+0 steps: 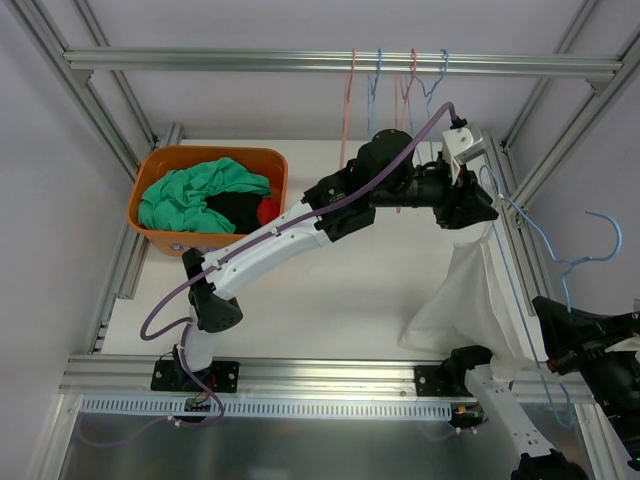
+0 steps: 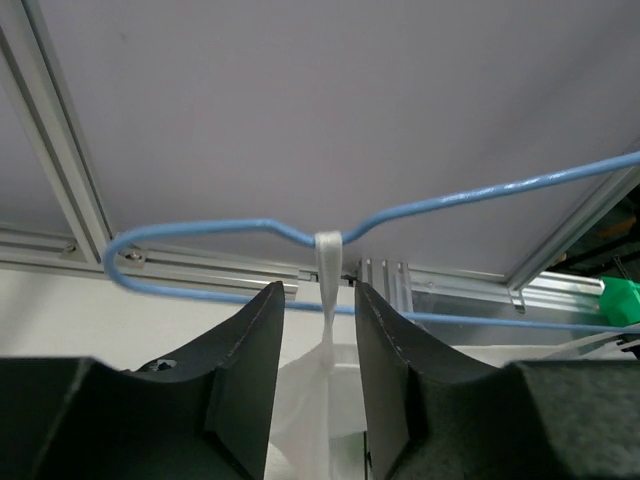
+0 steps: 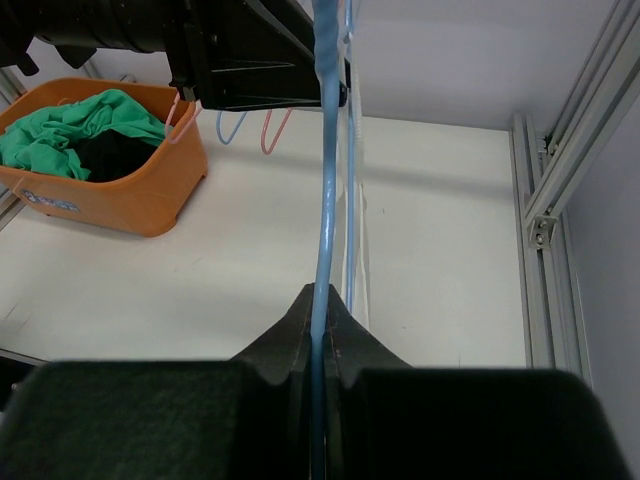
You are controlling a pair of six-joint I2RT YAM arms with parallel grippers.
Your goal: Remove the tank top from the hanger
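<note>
A white tank top [image 1: 455, 300] hangs from a blue wire hanger [image 1: 520, 255] at the right of the table, its hem resting on the tabletop. My left gripper [image 1: 480, 212] is up at the garment's top. In the left wrist view it [image 2: 317, 290] is open, with the thin white strap [image 2: 328, 265] hanging between the jaws, clear of both. The strap loops over the hanger wire [image 2: 480, 192]. My right gripper [image 1: 550, 340] is shut on the hanger wire, which the right wrist view [image 3: 320, 300] shows clamped between its pads; the wire [image 3: 325, 170] runs up from there.
An orange basket [image 1: 150, 225] of green, black and red clothes sits at the back left and also shows in the right wrist view [image 3: 160, 195]. Several pink and blue hangers [image 1: 400, 75] hang on the back rail. Aluminium frame posts [image 1: 520, 170] run along the right edge.
</note>
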